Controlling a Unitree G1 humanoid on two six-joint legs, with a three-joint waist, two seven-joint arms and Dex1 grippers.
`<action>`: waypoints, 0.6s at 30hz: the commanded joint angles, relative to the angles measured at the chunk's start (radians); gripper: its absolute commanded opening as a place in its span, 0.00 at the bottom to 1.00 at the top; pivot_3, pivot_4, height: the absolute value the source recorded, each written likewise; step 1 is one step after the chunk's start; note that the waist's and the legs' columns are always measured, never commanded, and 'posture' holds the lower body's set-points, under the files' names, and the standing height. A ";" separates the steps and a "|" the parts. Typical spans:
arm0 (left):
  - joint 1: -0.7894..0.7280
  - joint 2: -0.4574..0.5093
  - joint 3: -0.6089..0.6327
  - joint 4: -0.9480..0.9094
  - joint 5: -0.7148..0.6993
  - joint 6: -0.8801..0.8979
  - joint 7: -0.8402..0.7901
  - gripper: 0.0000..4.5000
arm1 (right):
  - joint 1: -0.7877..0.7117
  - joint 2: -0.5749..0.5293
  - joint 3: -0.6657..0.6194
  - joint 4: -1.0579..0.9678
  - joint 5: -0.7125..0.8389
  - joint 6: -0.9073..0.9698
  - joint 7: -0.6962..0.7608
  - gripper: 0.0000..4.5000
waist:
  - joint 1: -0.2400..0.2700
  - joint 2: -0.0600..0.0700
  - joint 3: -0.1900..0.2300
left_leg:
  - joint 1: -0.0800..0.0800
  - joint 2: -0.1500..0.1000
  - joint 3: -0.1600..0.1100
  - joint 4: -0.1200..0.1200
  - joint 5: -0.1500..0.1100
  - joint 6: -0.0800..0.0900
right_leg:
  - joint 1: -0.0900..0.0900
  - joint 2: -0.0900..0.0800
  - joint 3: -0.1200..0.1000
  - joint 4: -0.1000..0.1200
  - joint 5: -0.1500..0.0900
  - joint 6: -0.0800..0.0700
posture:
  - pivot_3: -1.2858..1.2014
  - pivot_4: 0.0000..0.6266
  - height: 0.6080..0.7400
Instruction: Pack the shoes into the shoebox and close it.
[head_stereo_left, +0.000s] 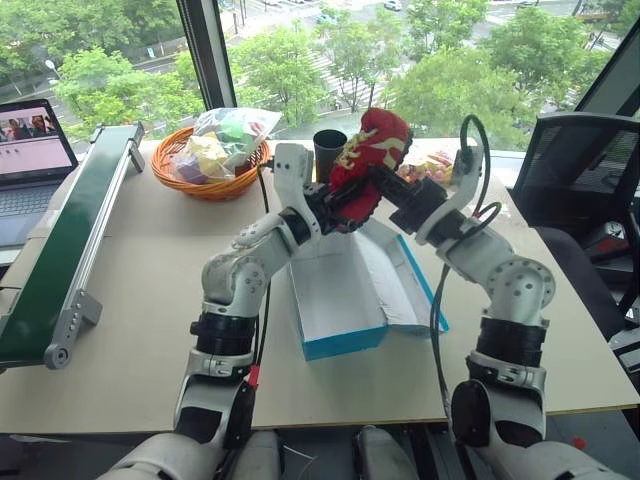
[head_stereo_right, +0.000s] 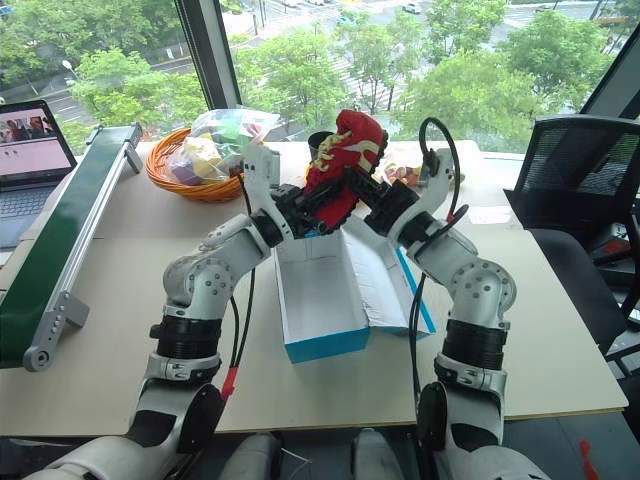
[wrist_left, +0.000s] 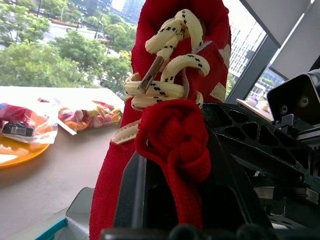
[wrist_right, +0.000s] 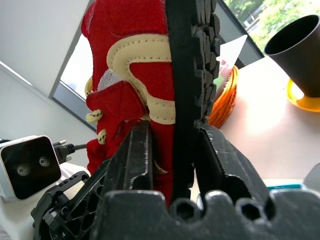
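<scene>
Shoe (head_stereo_left: 372, 150): one red shoe with cream laces is held upright in the air above the far end of the shoebox, heel uppermost; a second shoe cannot be made out apart from it.
Left gripper (head_stereo_left: 338, 203): its fingers are seen clenched on the laced upper of the shoe, a red knot of fabric lying between them in the left wrist view.
Right gripper (head_stereo_left: 385, 195): its two black fingers (wrist_right: 137, 150) are clamped on the front part, one on the red side wall and one against the black treaded sole.
Reason for the hold: the shoe is gripped from both sides at once, probably so that it can be passed from one arm to the other or turned before it is lowered.
Shoebox (head_stereo_left: 340, 300): the blue box lies open near the middle of the table (head_stereo_left: 130, 300), its white inside bare and its lid folded out flat toward the right edge.
Stage judged: packing is not yet done; the lid is left open to receive the shoe.
Basket (head_stereo_left: 205, 165): an orange basket holding a clear bag stands at the far edge, well apart from the box.
Cup (head_stereo_left: 328, 150): a dark cup stands at the far edge behind the shoe.
</scene>
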 joint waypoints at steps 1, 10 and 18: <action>0.021 0.017 -0.009 -0.113 -0.069 0.051 -0.032 0.48 | -0.042 -0.023 -0.046 -0.013 0.002 -0.071 -0.020 0.10 | 0.000 0.000 0.000 | 0.000 0.000 0.000 0.000 0.000 0.000 | 0.000 0.000 0.000 0.000 0.000 0.000 | 0.52 0.24 1.00; 0.136 0.455 -0.107 -0.204 0.026 0.067 -0.294 0.87 | -0.134 -0.172 0.041 -0.049 0.103 0.310 -0.150 0.09 | -0.016 0.004 0.002 | 0.001 0.001 0.000 -0.001 0.000 0.000 | -0.001 0.001 0.001 0.000 0.000 -0.001 | 0.52 0.24 1.00; 0.193 0.581 -0.199 -0.175 0.125 -0.054 -0.438 0.87 | -0.177 -0.215 0.177 -0.129 0.067 0.621 -0.203 0.09 | -0.007 0.005 0.003 | 0.000 0.001 0.000 -0.002 0.000 0.000 | -0.001 0.001 0.001 0.000 -0.001 -0.002 | 0.52 0.24 1.00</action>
